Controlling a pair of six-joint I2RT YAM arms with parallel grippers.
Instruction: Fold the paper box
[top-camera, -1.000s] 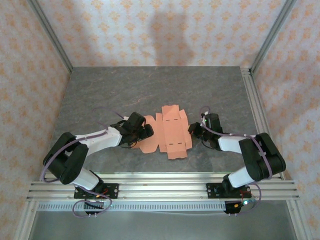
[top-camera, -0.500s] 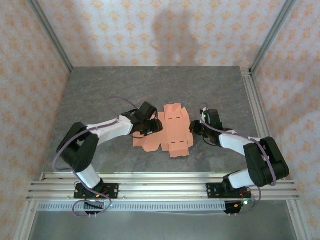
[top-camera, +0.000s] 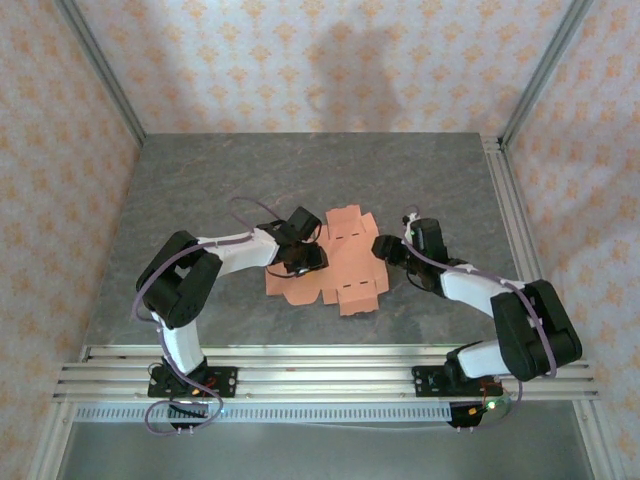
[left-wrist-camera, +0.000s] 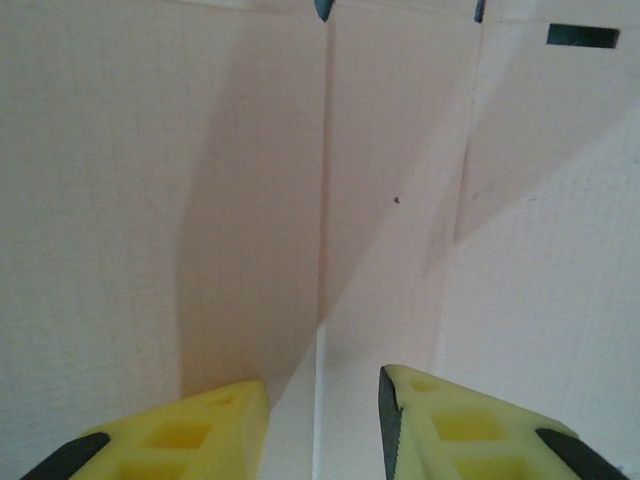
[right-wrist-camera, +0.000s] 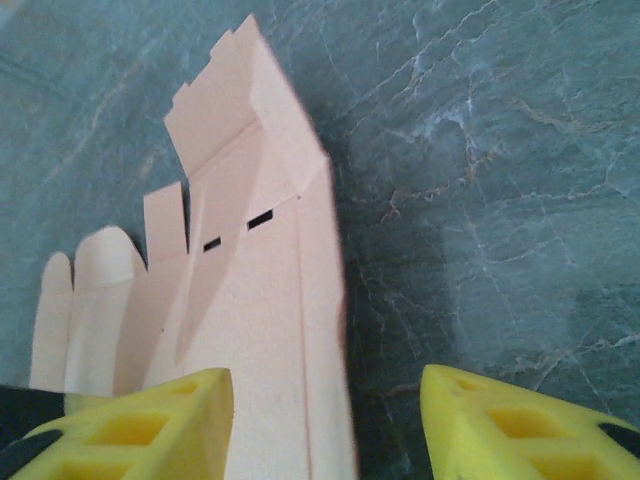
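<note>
The paper box (top-camera: 345, 268) is a flat salmon-orange die-cut sheet with flaps and slots, lying mid-table between both arms. My left gripper (top-camera: 308, 252) rests on its left part. In the left wrist view the paper box (left-wrist-camera: 150, 200) lies close beneath, and the left gripper (left-wrist-camera: 322, 385) has its yellow fingers narrowly apart on either side of a raised crease, with a gap showing on both sides. My right gripper (top-camera: 381, 247) is at the sheet's right edge. In the right wrist view the right gripper (right-wrist-camera: 325, 385) is open, one finger over the paper box (right-wrist-camera: 270, 300), the other over bare table.
The grey marbled table (top-camera: 300, 170) stretches back to patterned walls. An aluminium rail (top-camera: 320, 375) runs along the front edge by the arm bases, and another rail (top-camera: 505, 200) lines the right side. A far end flap of the sheet is lifted slightly.
My left gripper moved right onto the sheet and narrowed from wide open. My right gripper went from shut to open at the sheet's right edge. The sheet shifted slightly.
</note>
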